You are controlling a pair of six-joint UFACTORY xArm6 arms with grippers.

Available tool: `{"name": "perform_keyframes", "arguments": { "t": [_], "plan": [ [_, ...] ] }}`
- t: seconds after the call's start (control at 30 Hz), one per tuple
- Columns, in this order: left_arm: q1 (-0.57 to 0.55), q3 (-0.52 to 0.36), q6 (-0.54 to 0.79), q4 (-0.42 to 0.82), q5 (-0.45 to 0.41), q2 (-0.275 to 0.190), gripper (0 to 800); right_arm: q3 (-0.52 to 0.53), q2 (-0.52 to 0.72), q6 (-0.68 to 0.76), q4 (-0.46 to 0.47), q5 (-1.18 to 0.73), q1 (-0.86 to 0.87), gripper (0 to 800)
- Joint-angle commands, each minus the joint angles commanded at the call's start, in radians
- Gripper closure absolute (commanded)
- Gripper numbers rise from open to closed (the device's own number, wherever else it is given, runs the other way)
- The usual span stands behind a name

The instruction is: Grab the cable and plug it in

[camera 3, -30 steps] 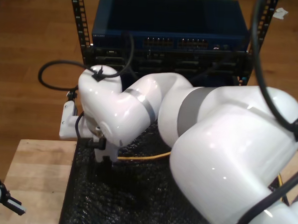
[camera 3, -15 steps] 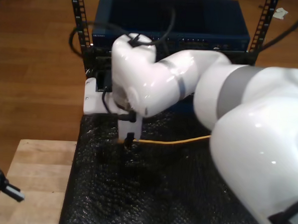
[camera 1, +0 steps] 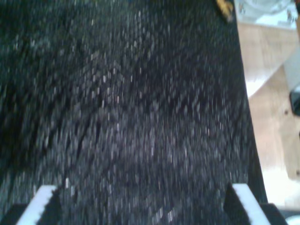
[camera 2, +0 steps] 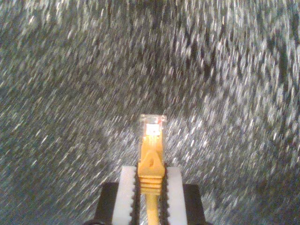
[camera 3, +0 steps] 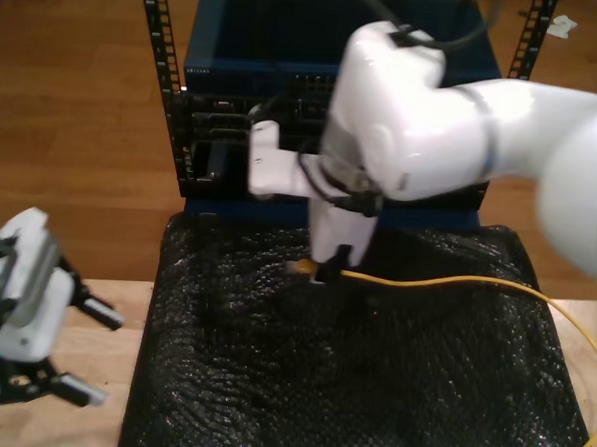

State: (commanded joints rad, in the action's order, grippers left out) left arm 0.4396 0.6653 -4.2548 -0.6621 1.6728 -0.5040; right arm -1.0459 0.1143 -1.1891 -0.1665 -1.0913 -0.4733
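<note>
The cable (camera 3: 456, 283) is thin and yellow. In the exterior view it runs from that view's right edge across the black mat (camera 3: 320, 385) to my second gripper (camera 3: 326, 268). That gripper (camera 2: 150, 185) is shut on the boot just behind the clear plug (camera 2: 152, 125), and the plug sticks out past the white pads (camera 2: 125, 187) above the mat. My first gripper (camera 3: 106, 362) hangs open at the exterior view's lower left, beside the mat's edge. Its fingers (camera 1: 44, 206) stand wide apart over the mat with nothing between them. A small yellow bit (camera 1: 224, 7) shows far ahead of it.
Beyond the mat stands a black rack (camera 3: 170, 87) holding a blue network switch (camera 3: 268, 37) and darker units below it. The mat lies on a light wooden table (camera 3: 94, 298). Brown wooden floor surrounds the rack. The second arm's white bulk (camera 3: 454, 122) hangs over the mat's far side.
The second arm has swung toward the exterior view's right and nearer the rack, carrying the cable end with it. The first gripper has risen further into view at the lower left.
</note>
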Motion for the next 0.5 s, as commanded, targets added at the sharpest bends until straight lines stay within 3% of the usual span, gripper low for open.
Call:
{"name": "perform_keyframes", "arguments": {
  "t": [0.1, 0.3, 0.5],
  "plan": [
    [-0.048, 0.006, -0.017, -0.068, -0.005, 0.005, 0, 0.037, 0.061, -0.052, -0.078, -0.04, 0.041, 796],
    [-0.068, 0.049, -0.043, -0.199, -0.006, 0.089, 0, 0.075, 0.178, -0.155, -0.224, -0.157, 0.172, 796],
    [-0.15, 0.109, -0.066, -0.284, -0.017, 0.152, 0, 0.104, 0.27, -0.167, -0.244, -0.204, 0.23, 796]
  ]
}}
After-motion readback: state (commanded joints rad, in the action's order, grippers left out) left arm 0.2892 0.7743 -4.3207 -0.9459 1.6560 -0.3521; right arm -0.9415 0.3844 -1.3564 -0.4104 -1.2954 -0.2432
